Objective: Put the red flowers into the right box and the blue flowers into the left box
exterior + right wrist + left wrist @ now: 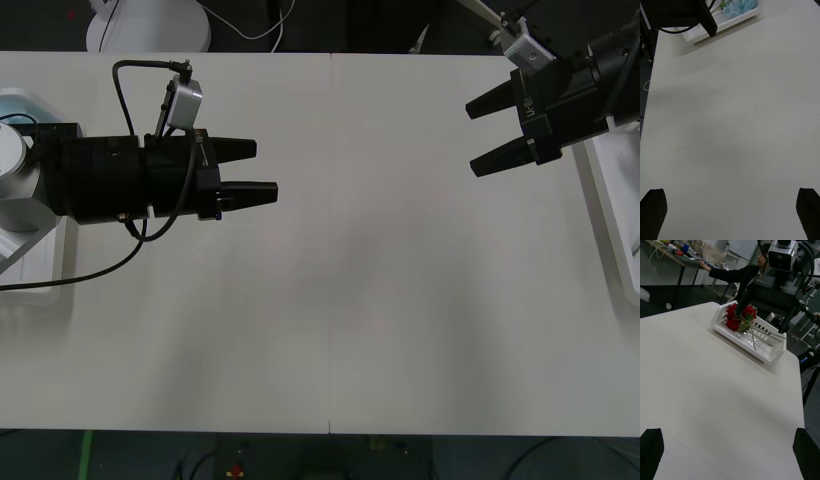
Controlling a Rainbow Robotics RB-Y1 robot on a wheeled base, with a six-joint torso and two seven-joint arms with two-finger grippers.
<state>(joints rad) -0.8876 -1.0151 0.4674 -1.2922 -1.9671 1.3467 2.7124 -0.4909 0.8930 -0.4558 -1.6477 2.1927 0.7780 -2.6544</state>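
Note:
The red flowers (738,317) lie in the right box (752,347), blooms at one end and green stems running along it. In the left box (727,24) lie the blue flowers (739,6). My left gripper (263,168) hovers open over the table's left part, beside the left box (38,272), with nothing between its fingers. At the far right my right gripper (490,133) also stands open and holds nothing, just inward of the right box (612,215). Bare table shows between each arm's own fingertips (651,450) (653,210) in the wrist views.
The white table (340,300) has a seam down its middle and its near edge at the bottom of the front view. Cables loop off the left arm (110,180). A person reaches over a desk in the room behind.

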